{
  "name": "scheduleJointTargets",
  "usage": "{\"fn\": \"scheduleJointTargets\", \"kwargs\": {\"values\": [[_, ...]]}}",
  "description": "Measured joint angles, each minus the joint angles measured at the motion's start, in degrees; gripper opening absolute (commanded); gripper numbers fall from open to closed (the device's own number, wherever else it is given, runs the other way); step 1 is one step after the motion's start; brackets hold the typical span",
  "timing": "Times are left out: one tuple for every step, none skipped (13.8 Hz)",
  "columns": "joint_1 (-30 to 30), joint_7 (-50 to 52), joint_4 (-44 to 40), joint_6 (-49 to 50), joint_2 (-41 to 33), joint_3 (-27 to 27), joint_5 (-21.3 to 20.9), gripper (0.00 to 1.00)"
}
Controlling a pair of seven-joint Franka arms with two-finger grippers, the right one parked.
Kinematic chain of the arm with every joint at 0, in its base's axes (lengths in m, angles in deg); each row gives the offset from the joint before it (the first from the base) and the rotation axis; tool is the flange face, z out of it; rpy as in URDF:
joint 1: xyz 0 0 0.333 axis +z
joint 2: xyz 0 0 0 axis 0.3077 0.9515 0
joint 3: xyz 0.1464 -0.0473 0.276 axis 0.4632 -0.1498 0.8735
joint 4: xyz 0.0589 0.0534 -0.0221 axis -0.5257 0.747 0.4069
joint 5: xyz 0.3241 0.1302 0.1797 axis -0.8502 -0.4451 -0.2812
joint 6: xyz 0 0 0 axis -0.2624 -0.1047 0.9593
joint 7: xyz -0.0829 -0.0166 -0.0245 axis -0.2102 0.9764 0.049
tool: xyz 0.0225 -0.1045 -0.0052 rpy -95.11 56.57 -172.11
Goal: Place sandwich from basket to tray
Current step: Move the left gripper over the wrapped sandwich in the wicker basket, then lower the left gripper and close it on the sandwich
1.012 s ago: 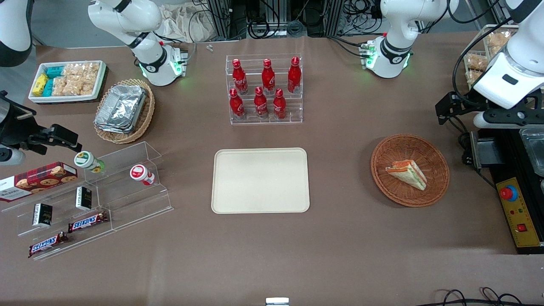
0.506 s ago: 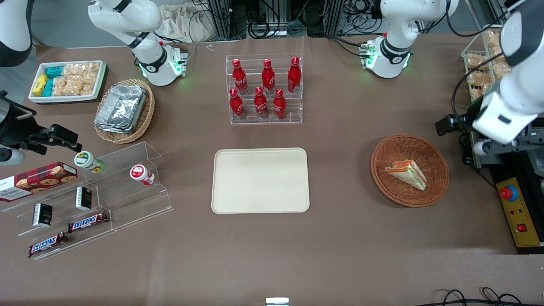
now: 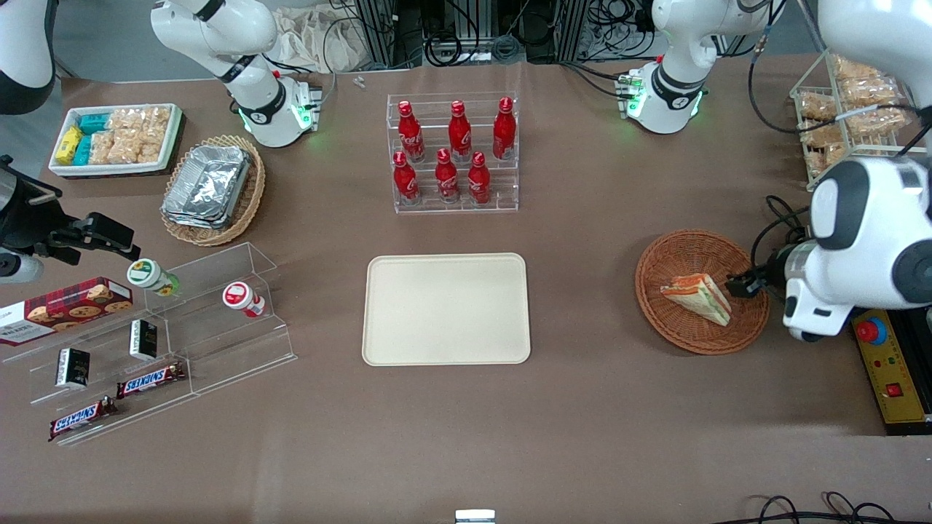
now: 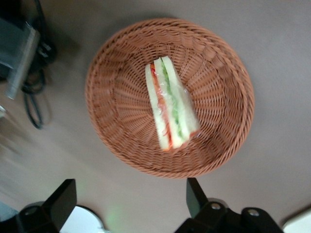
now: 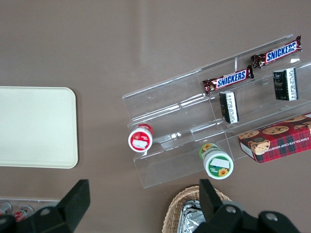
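Note:
The sandwich (image 3: 697, 297), a pale wedge with orange-red and green layers, lies in the round reddish-brown basket (image 3: 670, 251) toward the working arm's end of the table. The left arm's gripper (image 3: 744, 284) hangs above the basket's rim at that end, beside the sandwich and apart from it. In the left wrist view the gripper (image 4: 130, 199) is open, with only bare table between its black fingers (image 4: 194, 194); the sandwich (image 4: 170, 104) rests in the basket (image 4: 218, 63) below. The cream tray (image 3: 445, 308) lies flat mid-table with nothing on it, and the right wrist view catches one end of the tray (image 5: 34, 126).
A clear rack of red bottles (image 3: 455, 153) stands farther from the camera than the tray. A yellow control box with a red button (image 3: 885, 364) and a wire rack of snacks (image 3: 844, 109) flank the basket. A tan basket of foil trays (image 3: 211, 189) and acrylic shelves (image 3: 160, 342) sit toward the parked arm's end.
The left arm has swung down and nearer the camera, bringing its gripper from near the wire rack of snacks to above the basket's rim. Sandwich, basket and tray have not moved.

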State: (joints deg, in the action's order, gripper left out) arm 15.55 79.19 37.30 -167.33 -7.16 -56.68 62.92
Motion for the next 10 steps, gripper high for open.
{"fn": "scheduleJointTargets", "kwargs": {"values": [[0.19,2.51,0.90,-2.42,1.20,-0.01,1.67,1.00],[0.56,4.02,2.81,-5.57,1.67,0.00,3.64,1.00],[1.02,4.78,5.52,-9.02,1.60,0.00,5.41,1.00],[1.42,5.22,8.55,-12.73,1.40,0.01,6.53,1.00],[1.69,5.90,11.43,-16.43,1.26,0.01,7.08,1.00],[1.83,6.87,14.04,-19.77,1.22,0.01,7.27,1.00],[1.85,7.92,16.34,-22.52,1.20,0.00,7.31,1.00],[1.84,8.92,18.37,-24.95,1.19,-0.03,7.34,1.00],[1.84,9.71,20.11,-27.21,1.19,-0.05,7.36,1.00],[1.84,10.19,21.60,-29.38,1.19,-0.05,7.37,1.00]]}}
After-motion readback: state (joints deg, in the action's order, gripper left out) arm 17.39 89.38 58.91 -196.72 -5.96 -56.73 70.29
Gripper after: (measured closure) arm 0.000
